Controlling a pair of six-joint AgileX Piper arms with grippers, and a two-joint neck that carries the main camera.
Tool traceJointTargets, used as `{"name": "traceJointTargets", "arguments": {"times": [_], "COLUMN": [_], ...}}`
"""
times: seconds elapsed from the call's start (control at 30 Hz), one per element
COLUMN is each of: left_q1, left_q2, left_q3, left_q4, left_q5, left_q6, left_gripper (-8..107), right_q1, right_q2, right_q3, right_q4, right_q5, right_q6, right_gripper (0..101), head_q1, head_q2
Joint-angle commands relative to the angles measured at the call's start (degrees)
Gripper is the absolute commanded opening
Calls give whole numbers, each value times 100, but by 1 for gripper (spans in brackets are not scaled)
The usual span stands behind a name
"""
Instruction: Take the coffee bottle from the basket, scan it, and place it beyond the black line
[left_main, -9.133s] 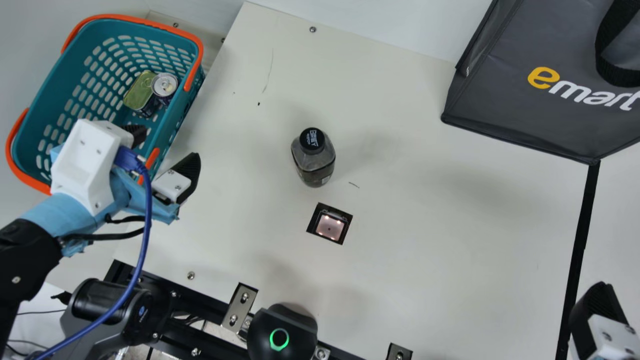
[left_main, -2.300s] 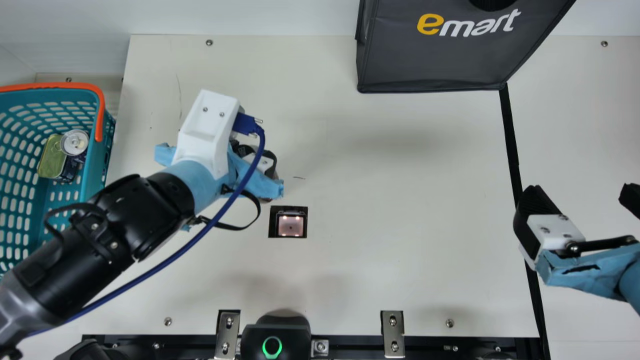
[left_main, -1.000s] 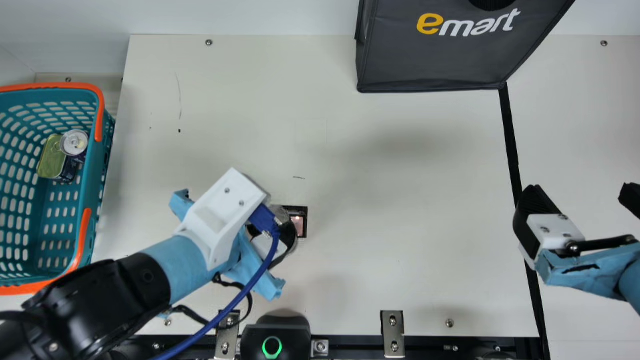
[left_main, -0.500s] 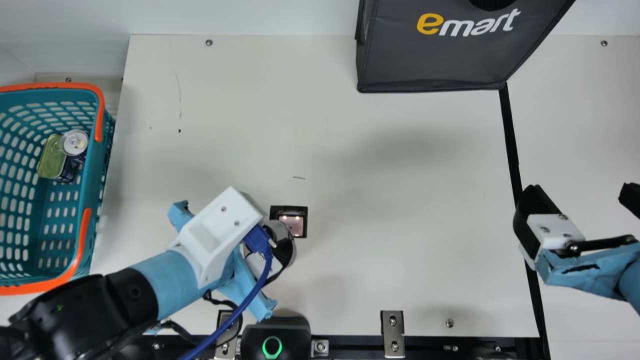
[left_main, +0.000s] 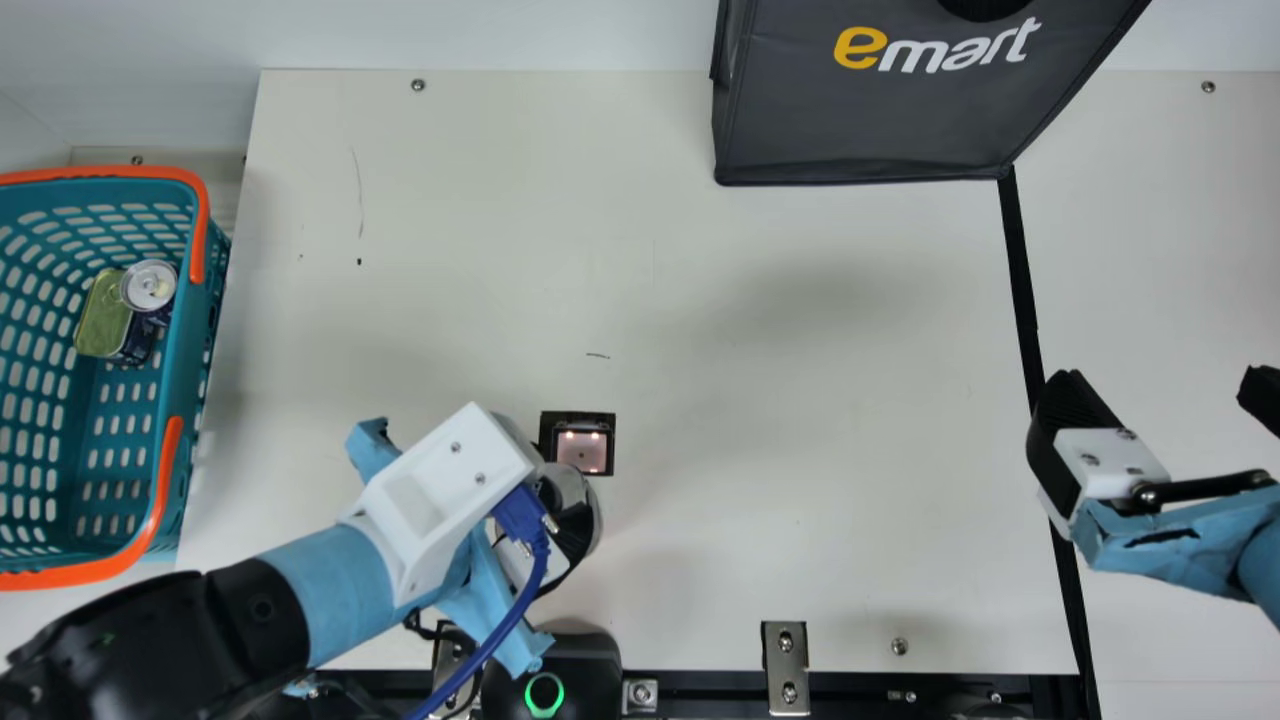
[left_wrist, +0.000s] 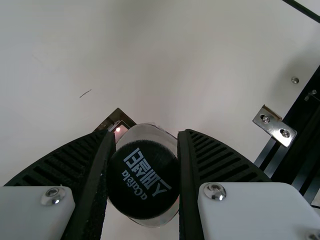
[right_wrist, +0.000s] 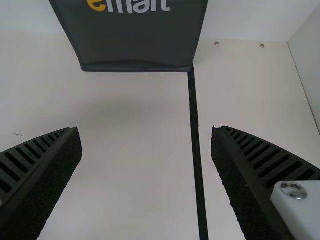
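My left gripper (left_main: 550, 515) holds the coffee bottle (left_main: 590, 505) just in front of the scanner window (left_main: 582, 450), partly hiding it. In the left wrist view the black cap of the coffee bottle (left_wrist: 144, 180) sits between both fingers of my left gripper (left_wrist: 144, 175), which is shut on it; the lit scanner window (left_wrist: 119, 129) peeks out beside it. My right gripper (left_main: 1160, 400) stands open over the black line (left_main: 1022, 280) at the right. In the right wrist view my right gripper (right_wrist: 146, 145) has nothing between its fingers, and the black line (right_wrist: 196, 135) runs past.
The teal basket (left_main: 190, 340) with orange handles stands at the left, holding a green-topped tin (left_main: 103, 315) and a round can (left_main: 149, 285). A dark bag (left_main: 900, 120) is at the back. A black device (left_main: 552, 670) with a green ring sits at the front edge.
The camera turned between the oldest picture and the later ones. My left gripper took hold of the bottle standing on the table and carried it toward the front, past the scanner window.
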Motion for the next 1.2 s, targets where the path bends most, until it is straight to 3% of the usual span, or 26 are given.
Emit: {"name": "traceJointTargets", "arguments": {"times": [0.0, 0.47, 1.17], "left_q1": [-12, 5, 422], "left_q2": [-11, -29, -153], "left_q3": [-10, -94, -183], "left_q4": [1, -38, -793], "left_q5": [10, 27, 114], "left_q6": [14, 242, 1681], "left_gripper": [10, 10, 10], "right_q1": [0, 0, 0], "right_q2": [0, 0, 0], "right_q3": [0, 0, 0], "right_q4": [0, 0, 0], "right_q5": [0, 0, 1], "right_q6": [0, 0, 0], "right_gripper": [91, 91, 91], "head_q1": [-148, -148, -148], "head_q2": [18, 18, 18]}}
